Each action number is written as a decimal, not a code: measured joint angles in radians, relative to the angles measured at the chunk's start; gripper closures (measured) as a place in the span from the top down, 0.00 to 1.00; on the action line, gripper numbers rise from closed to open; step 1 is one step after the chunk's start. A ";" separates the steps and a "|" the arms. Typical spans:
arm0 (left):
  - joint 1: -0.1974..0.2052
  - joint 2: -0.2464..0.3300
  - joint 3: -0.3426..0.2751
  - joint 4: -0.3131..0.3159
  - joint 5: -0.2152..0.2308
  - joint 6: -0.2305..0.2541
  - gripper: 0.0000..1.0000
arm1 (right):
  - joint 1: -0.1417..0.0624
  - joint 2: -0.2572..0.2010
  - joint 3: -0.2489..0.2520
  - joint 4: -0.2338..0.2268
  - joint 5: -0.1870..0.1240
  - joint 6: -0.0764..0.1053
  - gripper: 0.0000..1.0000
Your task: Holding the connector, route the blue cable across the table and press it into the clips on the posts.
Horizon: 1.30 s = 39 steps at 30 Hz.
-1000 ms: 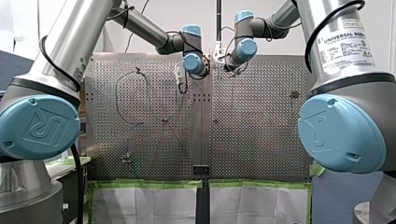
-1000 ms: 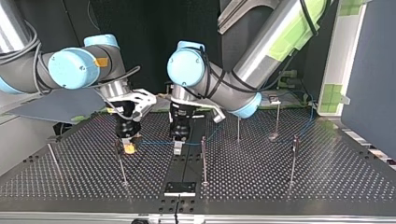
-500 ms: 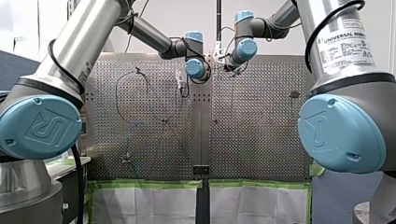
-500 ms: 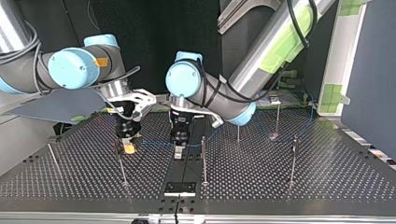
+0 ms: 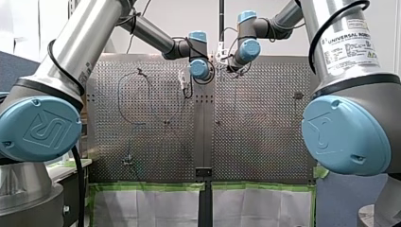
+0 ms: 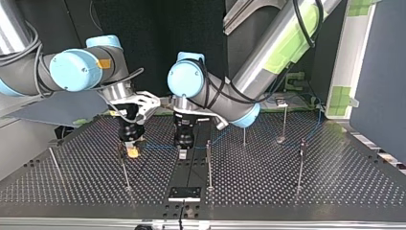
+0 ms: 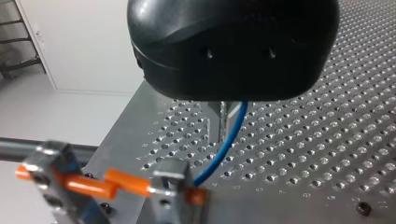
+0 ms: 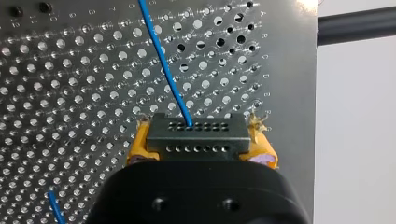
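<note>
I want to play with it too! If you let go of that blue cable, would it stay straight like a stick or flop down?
Probably flop: the blue cable curves gently below my left claw, so it bends easily. It looks thin and likely light. The connector in my right claw looks hard, so that end should stay stiff.

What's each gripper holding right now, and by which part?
My right gripper clamps the connector by its two short ends, between the yellow pads. My left gripper pinches the blue cable partway along, away from the connector.
</note>
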 joint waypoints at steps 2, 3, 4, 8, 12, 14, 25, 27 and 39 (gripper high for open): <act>-0.001 0.001 0.000 0.002 -0.010 -0.001 0.02 | 0.000 0.000 0.000 0.000 0.000 0.000 0.00; -0.001 0.001 0.000 0.003 -0.014 -0.002 0.02 | 0.000 0.000 0.000 0.000 0.000 0.000 0.00; -0.001 0.001 0.000 0.005 -0.018 -0.002 0.02 | 0.000 0.000 0.000 0.000 0.000 0.000 0.00; 0.001 0.001 0.000 0.016 -0.023 -0.003 0.02 | 0.001 0.000 0.000 0.000 0.000 0.000 0.00; 0.003 0.000 0.000 0.017 -0.024 -0.003 0.02 | 0.001 0.000 0.001 0.000 0.000 0.000 0.00; 0.003 0.000 0.000 0.012 -0.025 -0.003 0.02 | 0.002 0.000 0.001 0.001 0.000 0.000 0.00; 0.000 0.000 -0.059 0.026 -0.067 -0.004 0.02 | 0.008 0.002 0.035 0.000 0.007 0.005 0.00; -0.001 0.000 -0.074 0.039 -0.064 -0.005 0.02 | 0.008 0.002 0.043 -0.001 0.008 0.005 0.00; -0.014 -0.019 -0.173 0.135 -0.033 -0.009 0.02 | 0.003 0.012 0.126 -0.044 -0.003 0.013 0.00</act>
